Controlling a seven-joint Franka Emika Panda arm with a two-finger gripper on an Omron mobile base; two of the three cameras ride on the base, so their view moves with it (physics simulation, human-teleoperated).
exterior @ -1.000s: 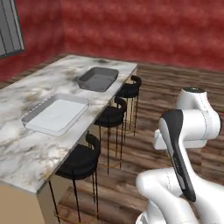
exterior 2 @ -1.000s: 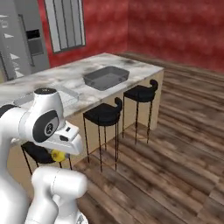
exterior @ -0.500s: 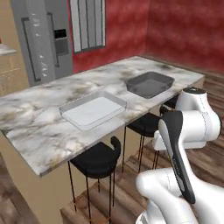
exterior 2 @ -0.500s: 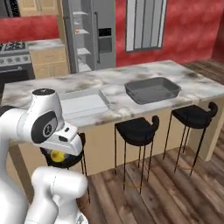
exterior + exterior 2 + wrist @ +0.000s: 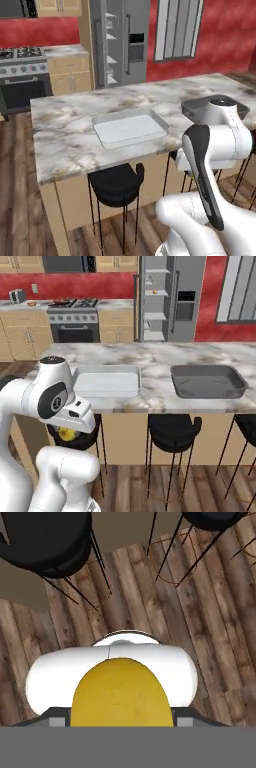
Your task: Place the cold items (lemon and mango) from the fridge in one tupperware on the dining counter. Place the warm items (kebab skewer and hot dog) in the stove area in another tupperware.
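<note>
- The bench point(image 5: 155, 358) is standing square in front of the robot, its near edge overhanging three black stools point(image 5: 172, 432), with wood floor point(image 5: 150, 592) open beneath; behind it, well apart, the fridge point(image 5: 162, 298) is standing with its door open.
- On the bench two tupperware containers are lying side by side and apart: the light tupperware point(image 5: 107, 381) on the robot's left, the dark tupperware point(image 5: 207, 381) on its right. Both are looking empty, so I judge the task to be at an early step.
- The arm is folded low, below the bench edge, and the end effector point(image 5: 120, 709) is pointing down at the floor and gripping a yellow fruit point(image 5: 120, 694); whether lemon or mango I cannot tell, though it is a glimpse of yellow under the wrist in the right base view too.
- The step in hand seems to be carrying this cold item to a container. Next, the arm is needing to rise above the bench edge, reach forward over one tupperware's rim, and let go inside.
- The stool just ahead is clear of the lift; open room is lying upward.
</note>
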